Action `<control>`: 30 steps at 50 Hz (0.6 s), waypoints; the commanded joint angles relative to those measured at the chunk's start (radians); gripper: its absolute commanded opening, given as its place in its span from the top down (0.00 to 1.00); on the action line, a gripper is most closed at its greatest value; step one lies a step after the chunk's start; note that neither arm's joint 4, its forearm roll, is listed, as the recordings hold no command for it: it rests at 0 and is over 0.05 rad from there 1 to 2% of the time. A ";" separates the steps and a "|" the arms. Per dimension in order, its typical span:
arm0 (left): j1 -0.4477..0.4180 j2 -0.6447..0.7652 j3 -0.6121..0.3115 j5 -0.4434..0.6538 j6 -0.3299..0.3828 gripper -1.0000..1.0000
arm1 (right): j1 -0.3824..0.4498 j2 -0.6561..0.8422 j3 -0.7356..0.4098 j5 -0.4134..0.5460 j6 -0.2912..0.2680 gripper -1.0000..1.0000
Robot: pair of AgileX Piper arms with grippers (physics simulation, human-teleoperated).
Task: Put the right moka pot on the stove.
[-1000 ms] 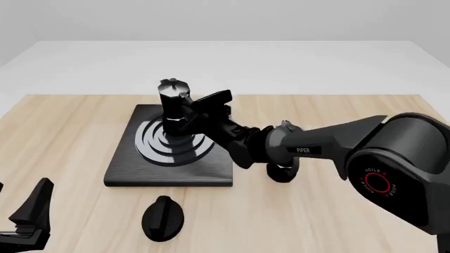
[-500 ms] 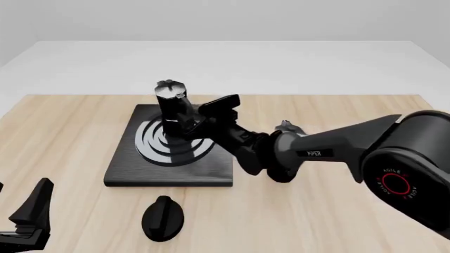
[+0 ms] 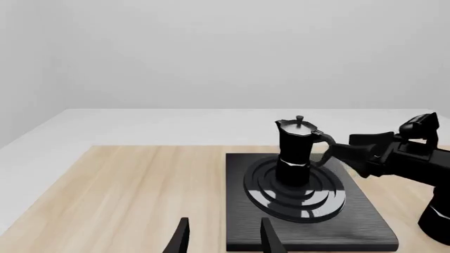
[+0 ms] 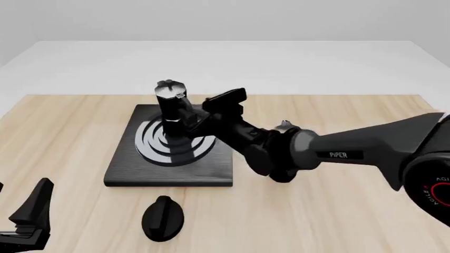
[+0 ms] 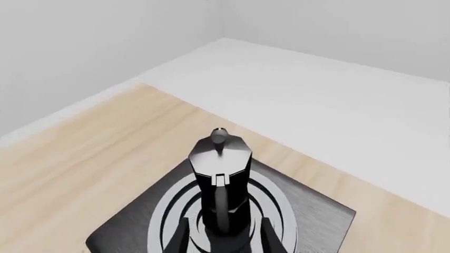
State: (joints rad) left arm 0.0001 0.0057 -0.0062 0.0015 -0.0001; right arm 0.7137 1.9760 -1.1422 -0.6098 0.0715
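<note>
A small black faceted moka pot with a silvery-grey lid (image 4: 170, 108) is standing upright on the silver-grey rings of a flat square black stove slab (image 4: 119, 171), which is lying on a pale wooden table (image 4: 63, 132); the pot's curved black handle is pointing toward the right arm. The right gripper (image 4: 198, 117) is reaching in over the stove's right side, its black fingers (image 5: 268, 238) spread apart on either side of the pot's base and handle; in the right wrist view a gap is showing between each finger and the pot, so the pincer is released and grasping nothing. A second, look-alike moka pot (image 4: 284, 126) is sitting on the table just right of the stove, mostly hidden behind the right arm; a small black oval knob (image 4: 163, 217) is lying on the wood in front of the stove. The left gripper (image 3: 221, 237) is hanging at the near left edge of the table, well apart from the stove, its two fingers parted and holding nothing.
</note>
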 commanded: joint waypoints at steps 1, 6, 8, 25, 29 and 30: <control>0.000 0.000 0.000 0.000 0.000 0.00 | 0.005 -0.075 0.057 0.010 -0.018 0.00; 0.000 0.000 0.000 0.000 0.000 0.00 | 0.003 -0.113 0.090 0.008 -0.019 0.00; 0.000 0.000 0.000 0.000 0.000 0.00 | 0.004 -0.124 0.099 0.007 -0.018 0.00; 0.000 0.000 0.000 0.000 0.000 0.00 | -0.011 -0.248 0.245 -0.039 -0.004 0.00; 0.000 0.000 0.000 0.000 0.000 0.00 | -0.013 -0.270 0.271 -0.041 0.007 0.00; 0.000 0.000 0.000 0.000 0.000 0.00 | -0.012 -0.275 0.275 -0.039 0.005 0.00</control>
State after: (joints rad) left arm 0.0001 0.0056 -0.0062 0.0015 -0.0001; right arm 0.7068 1.7629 -0.9399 -0.6336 0.0666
